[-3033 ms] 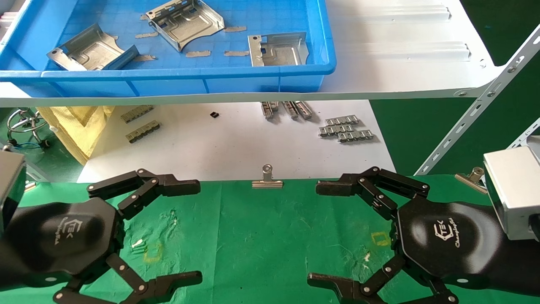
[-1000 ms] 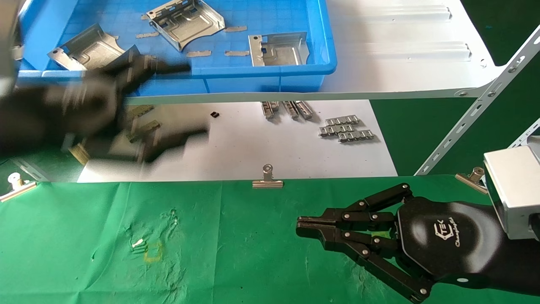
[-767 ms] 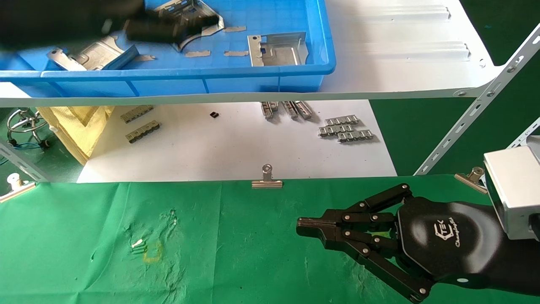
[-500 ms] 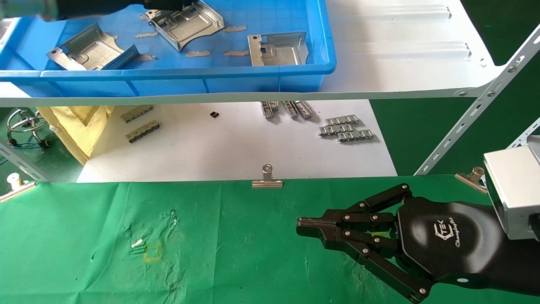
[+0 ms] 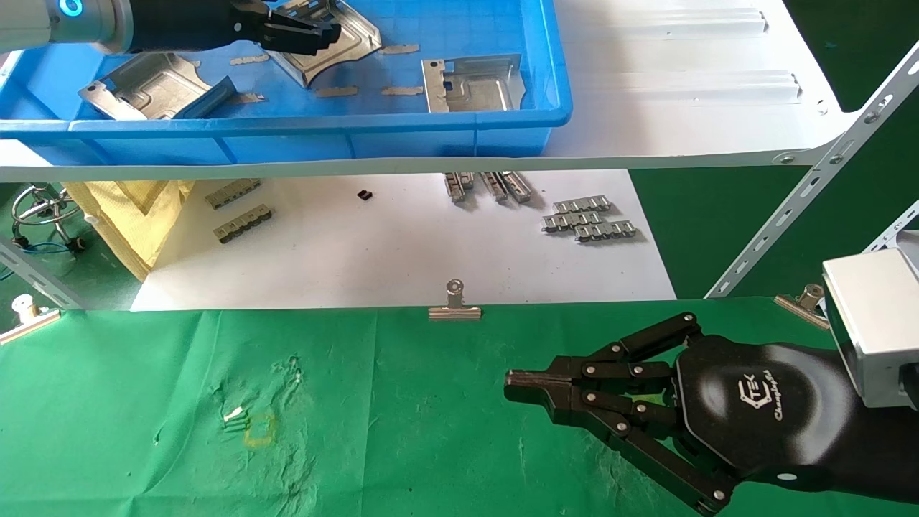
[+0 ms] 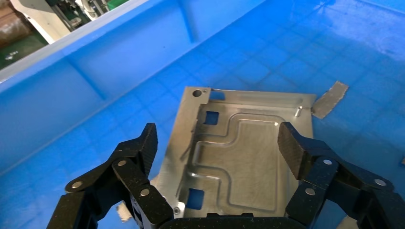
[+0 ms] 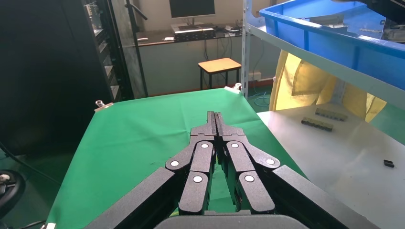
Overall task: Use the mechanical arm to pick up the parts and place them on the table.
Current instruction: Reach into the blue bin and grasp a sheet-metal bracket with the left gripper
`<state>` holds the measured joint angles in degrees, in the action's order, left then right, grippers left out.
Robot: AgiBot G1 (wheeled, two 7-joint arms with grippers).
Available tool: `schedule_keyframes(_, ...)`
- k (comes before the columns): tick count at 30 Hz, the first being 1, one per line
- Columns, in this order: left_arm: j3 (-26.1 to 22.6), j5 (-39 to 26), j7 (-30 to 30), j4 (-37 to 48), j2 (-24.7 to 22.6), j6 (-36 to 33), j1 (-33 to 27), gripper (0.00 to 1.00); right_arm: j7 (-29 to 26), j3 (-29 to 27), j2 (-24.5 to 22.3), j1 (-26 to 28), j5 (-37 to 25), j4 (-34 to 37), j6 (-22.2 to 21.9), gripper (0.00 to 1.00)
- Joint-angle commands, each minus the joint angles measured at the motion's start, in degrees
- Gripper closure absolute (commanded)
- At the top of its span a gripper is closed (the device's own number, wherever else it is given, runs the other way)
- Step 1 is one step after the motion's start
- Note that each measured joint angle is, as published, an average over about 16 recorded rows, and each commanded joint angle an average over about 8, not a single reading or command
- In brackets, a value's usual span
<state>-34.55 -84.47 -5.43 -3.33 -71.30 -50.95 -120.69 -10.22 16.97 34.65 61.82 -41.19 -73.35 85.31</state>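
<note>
Three silver stamped parts lie in the blue bin: one at the left [image 5: 154,90], one in the middle [image 5: 344,39], one at the right [image 5: 474,85]. My left gripper [image 5: 319,34] hangs over the middle part. In the left wrist view it [image 6: 219,140] is open, its fingers [image 6: 291,145] standing off either side of that part [image 6: 243,152] without touching it. My right gripper [image 5: 511,380] is shut on nothing, high over the green table [image 5: 402,431]; the right wrist view shows its fingertips pressed together [image 7: 215,117].
The blue bin [image 5: 323,133] sits on a white shelf board [image 5: 682,86] held by a slanted strut [image 5: 811,194]. Below it, a white sheet [image 5: 402,251] carries ridged strips [image 5: 589,219]. A binder clip [image 5: 455,305] grips the cloth's far edge. Yellow cloth [image 5: 136,215] hangs at the left.
My left arm has risen from the green cloth into the bin and is still moving over the middle part. My right gripper shut earlier and has stayed still since.
</note>
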Motion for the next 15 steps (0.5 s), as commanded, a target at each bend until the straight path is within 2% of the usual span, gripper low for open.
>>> schedule_keyframes(1,-0.32,-0.47,0.48,0.60,-0.27,0.29,-0.50,1.00,0.00,0.01,0.00,0.00,0.00,0.00,0.00,1.00)
schedule_keyframes(15,-0.70,-1.09,1.79,2.55,-0.96,3.30,-1.05,1.00,0.02,0.05,-0.02,0.01,0.03,0.00,-0.02,1.00)
